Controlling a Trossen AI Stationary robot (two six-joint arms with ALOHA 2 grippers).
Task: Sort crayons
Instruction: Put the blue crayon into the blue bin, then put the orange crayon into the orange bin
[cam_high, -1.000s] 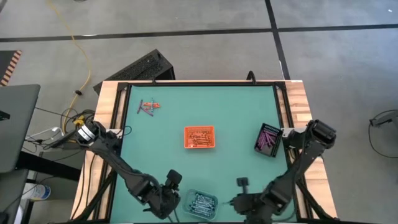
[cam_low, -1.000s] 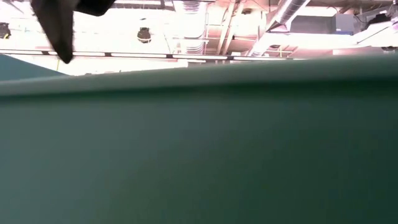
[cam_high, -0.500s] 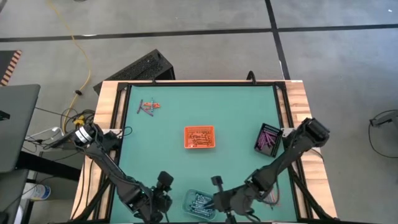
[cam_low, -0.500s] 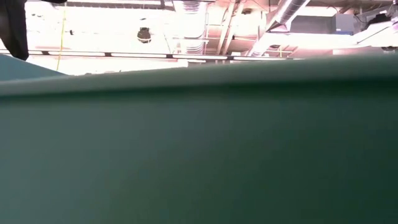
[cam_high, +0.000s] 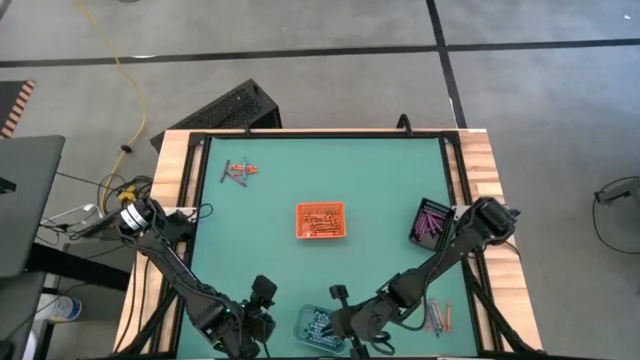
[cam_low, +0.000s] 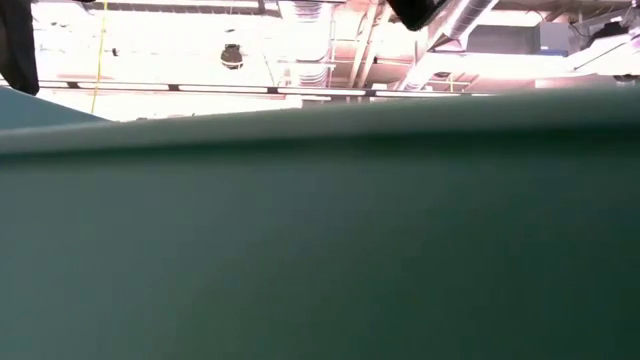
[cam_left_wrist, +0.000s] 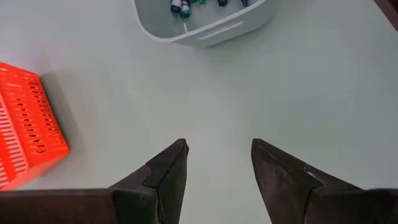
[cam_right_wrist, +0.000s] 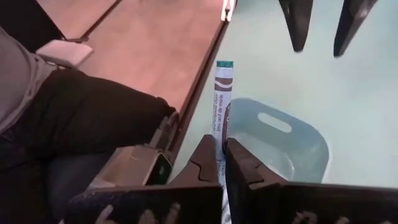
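My right gripper (cam_right_wrist: 222, 143) is shut on a blue-green crayon (cam_right_wrist: 222, 93) above the clear tray (cam_right_wrist: 280, 140), which holds several blue-grey crayons (cam_high: 322, 322). My left gripper (cam_left_wrist: 217, 155) hangs open over bare mat just left of that tray, with nothing between its fingers. The orange tray (cam_high: 321, 220) with orange crayons sits mid-table and the black tray (cam_high: 432, 223) with purple ones at the right. Loose crayons lie at the far left (cam_high: 238, 170) and the near right (cam_high: 437, 318). My right gripper pinches the crayon's lower part (cam_right_wrist: 221, 149) between its two fingers. The crayon runs along the fingers and sticks out well past their tips, its free end (cam_right_wrist: 224, 64) pointing away from the wrist. It is lifted clear of the tray and the table.
The table's wooden near-left rim (cam_right_wrist: 186, 37) and a person's dark-clad legs (cam_right_wrist: 81, 118) show beyond the right gripper. The two grippers stand close together at the near edge, on either side of the clear tray's left end.
My right gripper has swung along the near edge toward the table's left, carrying the crayon from right of the clear tray to over it, and has turned on the way. My left gripper has shifted a little toward the left edge.
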